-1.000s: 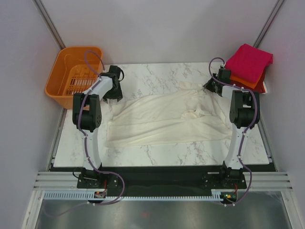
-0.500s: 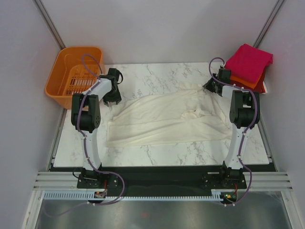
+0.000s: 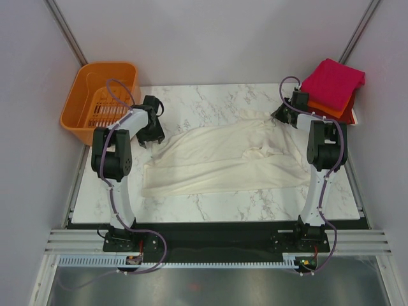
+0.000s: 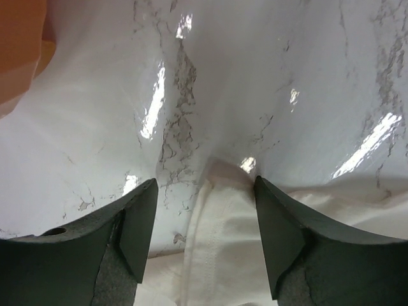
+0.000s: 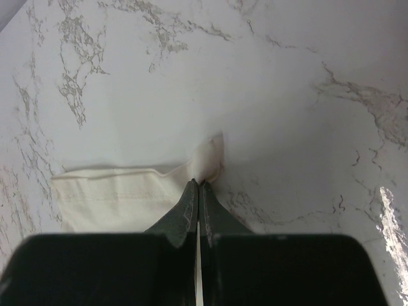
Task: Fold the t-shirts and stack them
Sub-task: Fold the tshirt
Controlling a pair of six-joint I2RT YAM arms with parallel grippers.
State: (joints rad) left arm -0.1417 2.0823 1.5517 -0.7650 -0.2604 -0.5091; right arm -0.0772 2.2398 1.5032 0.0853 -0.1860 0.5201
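Observation:
A large cream-white t-shirt [image 3: 223,159] lies spread across the marble table [image 3: 210,99]. My left gripper [image 3: 151,134] is open at its far left corner; in the left wrist view that corner [image 4: 223,210] lies between the two fingers [image 4: 137,229] without being pinched. My right gripper [image 3: 282,116] is shut on the shirt's far right corner, and a small tuft of cloth [image 5: 209,159] sticks out past the closed fingertips. A folded stack sits at the back right: magenta-pink [image 3: 331,81] on top, orange [image 3: 328,109] under it, dark red [image 3: 347,116] at the bottom.
An orange slotted plastic basket [image 3: 102,102] stands on the table's back left corner, close to my left arm; its edge shows in the left wrist view [image 4: 19,51]. Grey walls close in both sides. Bare marble lies behind and in front of the shirt.
My left arm has shifted a little left and its gripper has settled lower over the shirt's far left corner. The right arm and the shirt have not visibly moved.

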